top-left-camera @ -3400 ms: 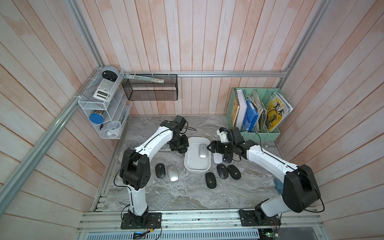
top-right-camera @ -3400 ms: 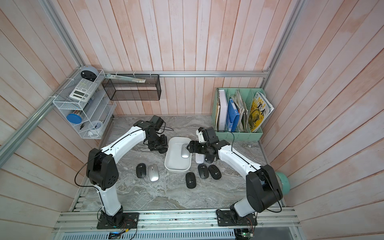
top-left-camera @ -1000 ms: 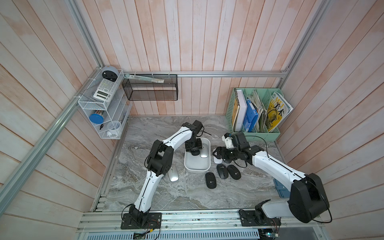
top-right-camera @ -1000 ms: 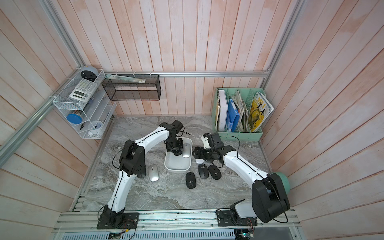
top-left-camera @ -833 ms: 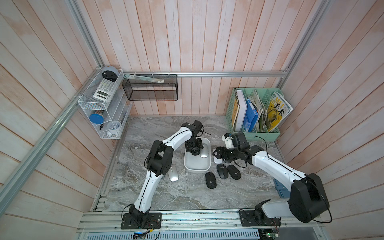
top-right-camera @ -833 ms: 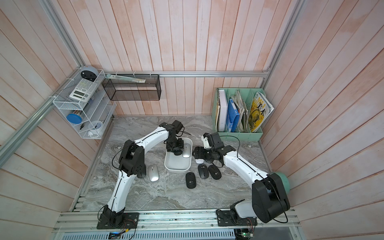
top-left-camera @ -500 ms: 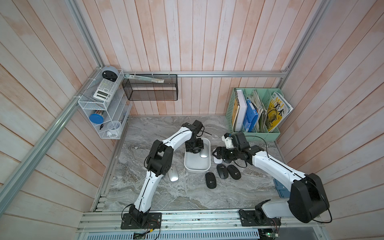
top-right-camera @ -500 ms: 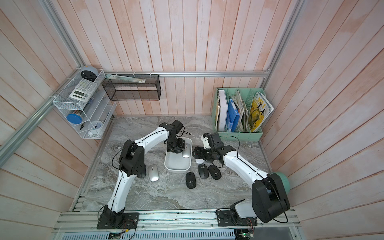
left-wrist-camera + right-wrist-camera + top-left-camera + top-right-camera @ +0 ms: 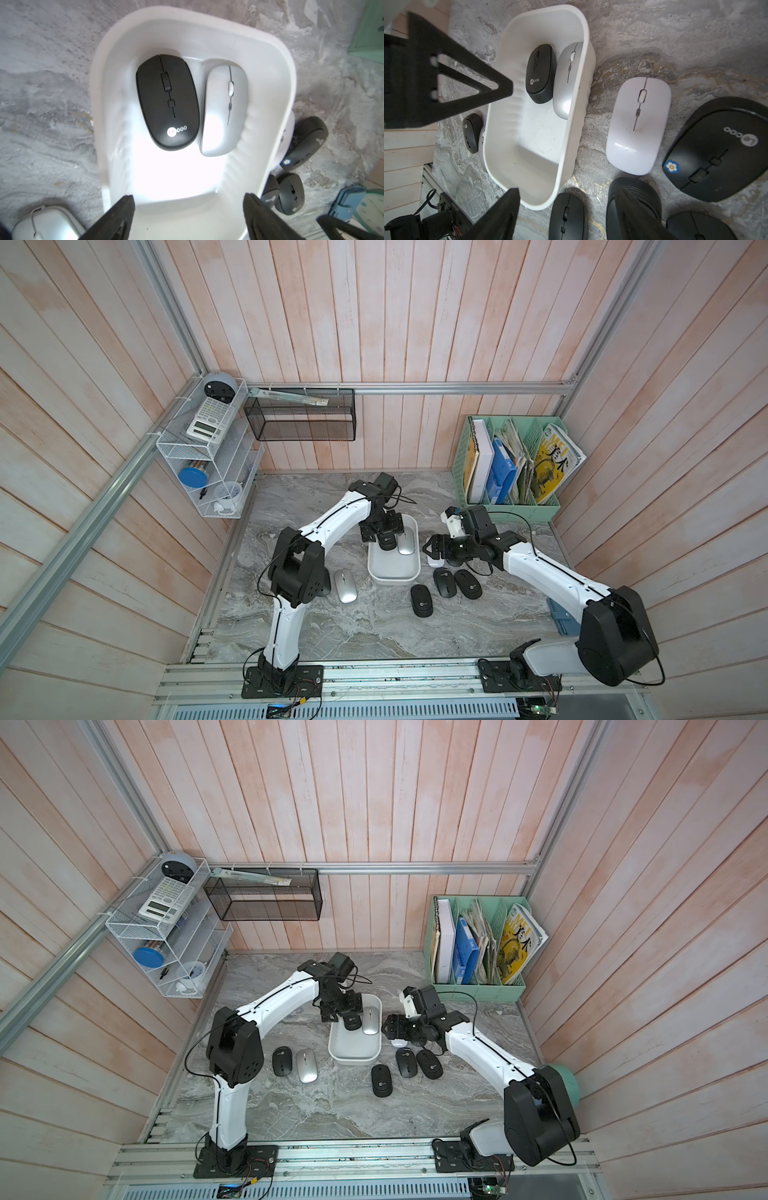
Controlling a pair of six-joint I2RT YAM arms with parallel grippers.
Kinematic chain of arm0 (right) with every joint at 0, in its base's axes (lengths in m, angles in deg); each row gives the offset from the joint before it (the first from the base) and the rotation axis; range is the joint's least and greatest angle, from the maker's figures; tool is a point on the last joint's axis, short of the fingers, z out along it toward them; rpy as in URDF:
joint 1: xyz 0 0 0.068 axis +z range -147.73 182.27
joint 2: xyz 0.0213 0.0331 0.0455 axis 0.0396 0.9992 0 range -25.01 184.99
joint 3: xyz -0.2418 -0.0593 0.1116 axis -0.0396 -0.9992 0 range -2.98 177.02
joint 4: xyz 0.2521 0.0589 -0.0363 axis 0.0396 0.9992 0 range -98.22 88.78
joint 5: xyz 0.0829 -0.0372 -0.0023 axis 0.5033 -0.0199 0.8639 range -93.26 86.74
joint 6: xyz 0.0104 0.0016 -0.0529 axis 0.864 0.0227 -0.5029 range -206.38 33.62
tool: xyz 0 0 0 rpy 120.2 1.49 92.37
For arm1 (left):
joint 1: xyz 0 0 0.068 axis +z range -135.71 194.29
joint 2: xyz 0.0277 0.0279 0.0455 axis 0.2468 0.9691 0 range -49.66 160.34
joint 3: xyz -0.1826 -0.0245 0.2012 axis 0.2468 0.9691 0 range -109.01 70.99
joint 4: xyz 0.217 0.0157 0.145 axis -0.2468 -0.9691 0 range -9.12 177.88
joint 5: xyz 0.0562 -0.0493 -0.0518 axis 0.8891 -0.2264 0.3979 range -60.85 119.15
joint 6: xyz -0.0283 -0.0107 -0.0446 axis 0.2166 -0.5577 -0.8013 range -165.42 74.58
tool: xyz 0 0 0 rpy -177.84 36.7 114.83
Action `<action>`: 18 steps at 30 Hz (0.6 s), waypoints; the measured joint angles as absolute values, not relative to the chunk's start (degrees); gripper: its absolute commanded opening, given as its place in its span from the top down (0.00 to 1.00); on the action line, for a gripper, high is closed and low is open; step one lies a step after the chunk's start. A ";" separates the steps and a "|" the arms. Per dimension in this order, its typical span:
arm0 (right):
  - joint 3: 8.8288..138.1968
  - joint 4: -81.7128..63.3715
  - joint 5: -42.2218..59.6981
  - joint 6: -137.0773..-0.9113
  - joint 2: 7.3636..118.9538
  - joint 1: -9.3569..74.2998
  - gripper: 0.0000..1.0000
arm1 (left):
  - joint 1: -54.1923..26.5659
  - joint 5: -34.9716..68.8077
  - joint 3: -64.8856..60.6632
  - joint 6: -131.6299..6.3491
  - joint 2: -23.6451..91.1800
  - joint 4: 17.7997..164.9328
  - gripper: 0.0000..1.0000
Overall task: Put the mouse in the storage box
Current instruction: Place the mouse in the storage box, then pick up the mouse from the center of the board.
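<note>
storage box (image 9: pixel 392 572): black mouse (image 9: pixel 387 541) and silver mouse (image 9: pixel 406 546) side by side at far end
left gripper (image 9: pixel 384 531): above the black mouse
right gripper (image 9: pixel 430 549): over white mouse (image 9: pixel 434 562), just beside box

Box: white rounded plastic storage box (image 9: pixel 270 68), smooth, faintly glossy, ribbed walls.
Dark mouse: black oval mouse (image 9: pixel 167 101), matt plastic.
Pale mouse: silver oval mouse (image 9: pixel 224 108), satin sheen.
Bench: grey marbled bench (image 9: pixel 353 626), smooth.

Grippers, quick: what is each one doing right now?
Left gripper: open, empty, above the box.
Right gripper: open, holding nothing.
</note>
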State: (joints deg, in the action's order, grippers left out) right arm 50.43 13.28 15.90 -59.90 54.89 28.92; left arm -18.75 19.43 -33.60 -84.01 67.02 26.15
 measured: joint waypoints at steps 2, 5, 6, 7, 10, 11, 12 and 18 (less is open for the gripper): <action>50.58 13.34 15.87 -59.92 54.89 29.27 0.21 | -18.84 21.84 -29.58 -84.49 61.86 25.93 0.12; 50.87 13.39 15.87 -59.94 54.89 30.10 0.21 | -17.88 25.79 -22.28 -85.58 53.34 25.32 0.12; 50.98 13.41 15.87 -59.94 54.89 30.43 0.21 | -17.13 26.89 -19.81 -85.80 50.83 25.01 0.12; 51.15 13.45 15.87 -59.92 54.89 30.83 0.21 | -15.95 28.11 -16.47 -86.15 47.81 24.84 0.12; 52.24 13.60 15.85 -59.90 54.89 33.10 0.21 | -11.82 31.43 -6.96 -87.18 41.54 23.55 0.11; 52.77 13.54 15.92 -59.88 54.89 34.41 0.21 | -10.51 32.68 -3.99 -87.46 40.42 23.09 0.11; 53.27 13.25 16.03 -59.81 54.91 35.83 0.20 | -9.55 33.55 -1.63 -87.70 39.90 22.61 0.11; 58.17 6.89 19.35 -57.47 59.81 47.55 0.21 | -5.05 35.89 7.20 -88.36 39.70 22.41 0.11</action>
